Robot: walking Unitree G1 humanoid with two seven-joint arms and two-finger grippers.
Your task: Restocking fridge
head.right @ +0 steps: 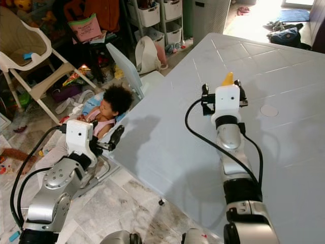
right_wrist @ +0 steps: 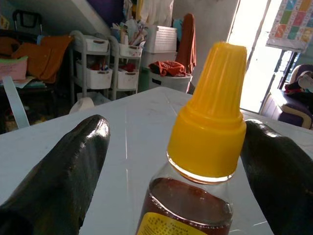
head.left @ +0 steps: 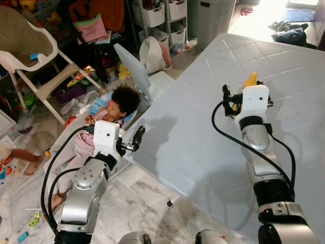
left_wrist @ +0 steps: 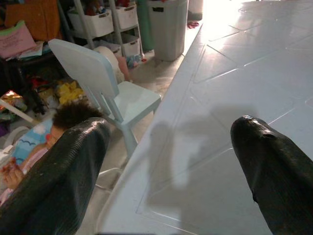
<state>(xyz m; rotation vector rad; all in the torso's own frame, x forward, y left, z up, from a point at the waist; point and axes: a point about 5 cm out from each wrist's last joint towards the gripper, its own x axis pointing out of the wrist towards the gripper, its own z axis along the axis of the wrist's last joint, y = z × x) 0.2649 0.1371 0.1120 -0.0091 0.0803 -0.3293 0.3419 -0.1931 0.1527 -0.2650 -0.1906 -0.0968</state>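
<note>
Right claw [right_wrist: 171, 147] over the white bench [head.left: 203, 132], fingers on either side of a yellow-capped bottle [right_wrist: 205, 142] of dark sauce — not yet gripped, by the look of it. Left claw [left_wrist: 168, 161] spread wide, empty, at the bench edge. Best kept upright and carried slowly — a small person [head.left: 109, 117] sits close beside the bench, so wide turns away from that side.

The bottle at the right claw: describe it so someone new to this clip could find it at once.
Start at the big pale grey table and follow the right arm out over it to the right claw. Between its black fingers stands a clear bottle of dark amber liquid. Its ribbed yellow cap is the only bright colour on the table.
</note>
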